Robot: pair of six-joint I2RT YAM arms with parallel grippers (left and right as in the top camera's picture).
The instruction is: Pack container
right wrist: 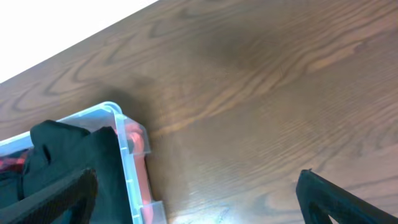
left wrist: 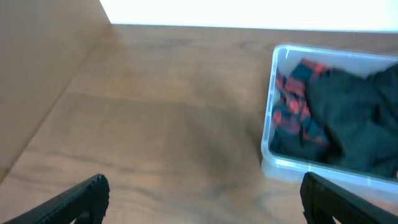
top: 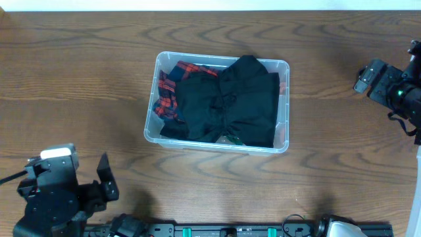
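**Inspector:** Where is the container located?

**Assessor:** The container (top: 284,99) is found standing upright near the middle of the brown wood-grain surface (top: 79,85). Its long sides are laid across the overhead view. It is touched by neither arm.

**Inspector:** What is recorded inside it?

**Assessor:** A black garment (top: 230,99) is seen crumpled over most of the inside. A red plaid cloth (top: 168,92) is noted under it and is exposed along the left end. A reddish patch is made out against the right wall, but what it is cannot be told.

**Inspector:** How are the left jaws reported?

**Assessor:** The left arm (top: 52,194) is placed at the lower left corner of the overhead view, well apart from the container. In its wrist view the left jaws are shown spread wide, with one black finger (left wrist: 90,196) at each lower corner and bare wood between them. Nothing is held.

**Inspector:** And the right jaws?

**Assessor:** The right arm (top: 395,89) is positioned at the right edge of the overhead view, also well apart from the container. The right jaws are shown fully parted in their wrist view, and nothing is gripped. A corner of the container is seen at the lower left of that view, beside one finger.
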